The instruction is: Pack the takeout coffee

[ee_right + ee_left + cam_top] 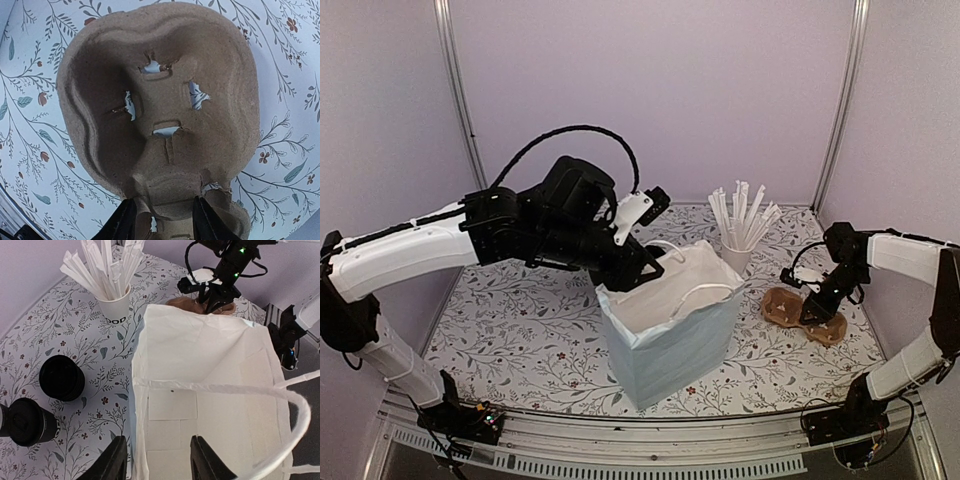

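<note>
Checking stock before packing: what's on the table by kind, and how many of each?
White paper bag with handles: 1
White paper cup of wrapped straws: 1
Brown moulded-pulp cup carrier: 1
Black round cups: 2
Total: 5
A dark shape cut off at the left wrist view's edge is not counted.

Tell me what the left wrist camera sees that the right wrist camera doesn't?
Only the left wrist view shows the open white paper bag, the cup of straws, a black cup and another black cup. Only the right wrist view shows the holes in the brown cup carrier. Both show the flowery table cover and the carrier, just its edge behind the bag in the left view.
</note>
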Available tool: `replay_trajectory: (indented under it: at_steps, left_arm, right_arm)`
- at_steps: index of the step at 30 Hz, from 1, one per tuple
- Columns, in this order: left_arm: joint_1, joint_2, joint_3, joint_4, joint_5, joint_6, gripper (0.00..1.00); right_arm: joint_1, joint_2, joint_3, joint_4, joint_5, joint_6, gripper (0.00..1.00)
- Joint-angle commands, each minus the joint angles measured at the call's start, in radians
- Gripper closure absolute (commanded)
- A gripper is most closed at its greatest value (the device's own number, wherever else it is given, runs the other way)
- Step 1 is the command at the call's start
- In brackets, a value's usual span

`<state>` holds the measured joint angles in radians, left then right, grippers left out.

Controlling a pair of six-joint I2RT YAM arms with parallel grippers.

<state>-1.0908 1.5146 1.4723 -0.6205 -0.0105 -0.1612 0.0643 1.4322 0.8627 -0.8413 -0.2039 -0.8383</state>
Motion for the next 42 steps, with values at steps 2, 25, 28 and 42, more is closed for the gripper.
replay_trajectory:
  at_steps: [2, 25, 28, 42]
  left_arm:
    - [0.015, -0.030, -0.028, 0.030, 0.003, -0.002, 0.54]
    - [0.019, -0.053, -0.081, 0.051, 0.003, -0.006, 0.54]
    - [0.021, -0.053, -0.083, 0.054, 0.003, -0.005, 0.54]
    - [0.026, -0.059, -0.095, 0.058, 0.026, -0.007, 0.55]
  right_arm:
    - [-0.003, 0.026, 0.018, -0.021, 0.029, -0.016, 0.59]
    - [0.003, 0.096, 0.104, -0.051, -0.010, -0.038, 0.57]
    - [0.009, 0.100, 0.103, -0.048, -0.002, -0.036, 0.58]
    - [0.052, 0.124, 0.091, -0.013, 0.037, -0.001, 0.63]
